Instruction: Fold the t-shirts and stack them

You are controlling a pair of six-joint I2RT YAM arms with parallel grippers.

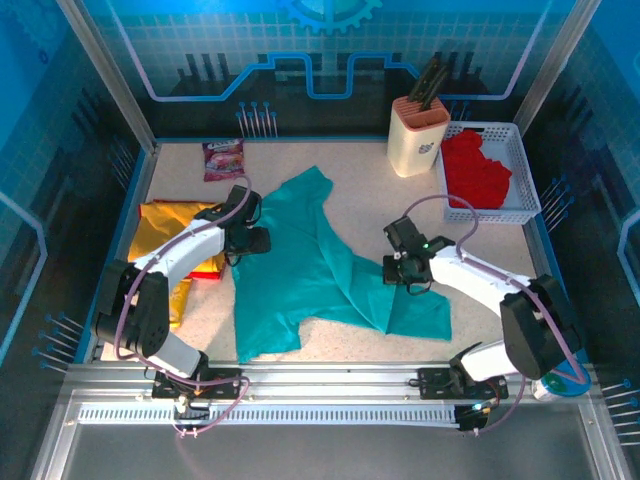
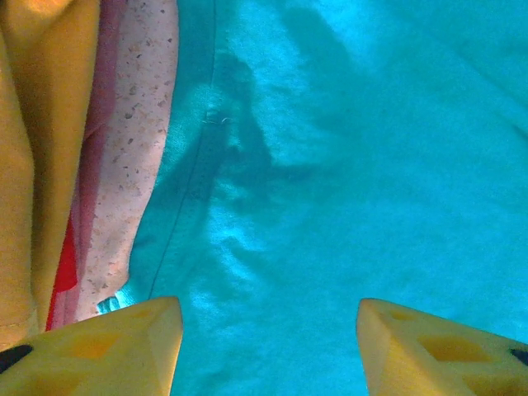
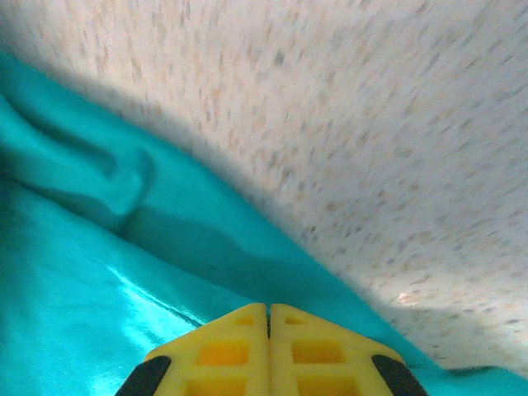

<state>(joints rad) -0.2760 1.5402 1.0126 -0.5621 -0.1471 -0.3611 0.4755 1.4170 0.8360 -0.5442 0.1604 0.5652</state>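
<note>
At mid-table the teal t-shirt (image 1: 290, 280) lies rumpled between the arms, its long axis running near to far. The right gripper (image 1: 398, 272) sits at its right edge, jaws pressed together; whether cloth is pinched I cannot tell. The left gripper (image 1: 250, 238), partly open and empty, hovers over the left edge.

Yellow t-shirt (image 1: 165, 222) — half hidden beneath left arm (image 1: 185, 248).
</note>
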